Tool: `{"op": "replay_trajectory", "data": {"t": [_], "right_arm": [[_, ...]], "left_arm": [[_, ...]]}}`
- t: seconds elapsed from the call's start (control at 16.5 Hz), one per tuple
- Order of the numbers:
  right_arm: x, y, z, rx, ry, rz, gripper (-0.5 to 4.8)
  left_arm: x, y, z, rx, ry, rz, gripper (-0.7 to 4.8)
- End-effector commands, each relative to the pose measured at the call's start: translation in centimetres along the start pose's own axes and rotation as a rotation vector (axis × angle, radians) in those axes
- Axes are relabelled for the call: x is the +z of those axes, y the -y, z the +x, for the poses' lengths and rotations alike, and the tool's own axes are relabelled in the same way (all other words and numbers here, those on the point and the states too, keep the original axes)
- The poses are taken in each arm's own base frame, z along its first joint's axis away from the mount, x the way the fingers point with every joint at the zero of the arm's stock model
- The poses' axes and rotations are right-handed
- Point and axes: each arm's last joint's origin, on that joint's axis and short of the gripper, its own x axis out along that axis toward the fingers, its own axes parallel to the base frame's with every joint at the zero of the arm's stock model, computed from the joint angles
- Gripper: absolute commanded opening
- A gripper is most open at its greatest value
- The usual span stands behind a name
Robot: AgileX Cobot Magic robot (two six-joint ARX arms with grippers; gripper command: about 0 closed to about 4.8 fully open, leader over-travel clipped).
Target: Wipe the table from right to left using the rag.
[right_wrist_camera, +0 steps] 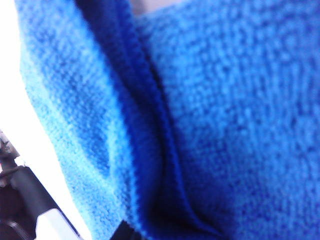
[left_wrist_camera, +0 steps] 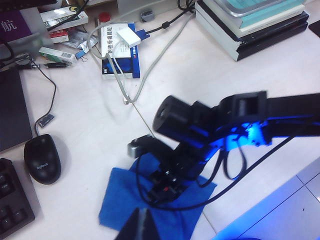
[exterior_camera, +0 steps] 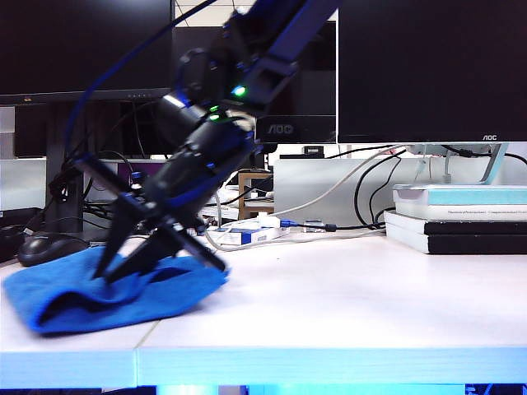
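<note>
Rag position: the rag (exterior_camera: 107, 292) is seen bunched and folded at the far left end of the table (exterior_camera: 346, 304), just in front of the black mouse (exterior_camera: 51, 247) and across the seam between the two panels; in the left wrist view the rag (left_wrist_camera: 125, 200) is shown lying beside the mouse (left_wrist_camera: 42, 159)
Right gripper: the right gripper (exterior_camera: 123, 263) is reached across from the right and planted on the rag beside the mouse; its fingers are judged pressed together on a fold of the cloth; the right wrist view is filled by blue nubby cloth (right_wrist_camera: 200, 125)
Left gripper: only the tips of the left gripper (left_wrist_camera: 141, 226) are seen, hanging above the rag; they appear nearly together, but its state cannot be told for sure
Progress: with the rag already at the mouse end, the right-to-left pass is judged almost or wholly finished; the bare white top right of the mouse is left behind it; what may be left is release of the rag and withdrawal
Writing: "AOC" is read on the monitor (exterior_camera: 486, 137) standing behind the stacked books (exterior_camera: 461, 218), and again, blurred, on the middle screen; a Chinese character is seen on a purple card (left_wrist_camera: 12, 25) beyond the mouse; print on the blue-and-white box (left_wrist_camera: 120, 50) is too small to read
</note>
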Motion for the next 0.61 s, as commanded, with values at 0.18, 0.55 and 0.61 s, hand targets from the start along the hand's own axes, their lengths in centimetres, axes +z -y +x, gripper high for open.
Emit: {"op": "replay_trajectory", "data": {"t": [0.18,0.55,0.61], "right_arm": [[0.8,-2.1,1.8,0.054,-0.013,-0.04,-0.06],[1.6,-2.5,2.3,0.087,0.014,-0.032,-0.06],[1.7,-2.6,2.3,0.091,0.018,-0.03,-0.06]], "left_arm": [[-0.1,0.1,-0.3,-0.001,0.001,0.001,-0.05],[-0.1,0.1,-0.3,-0.001,0.001,0.001,-0.05],[-0.1,0.1,-0.3,-0.001,0.001,0.001,-0.05]]}}
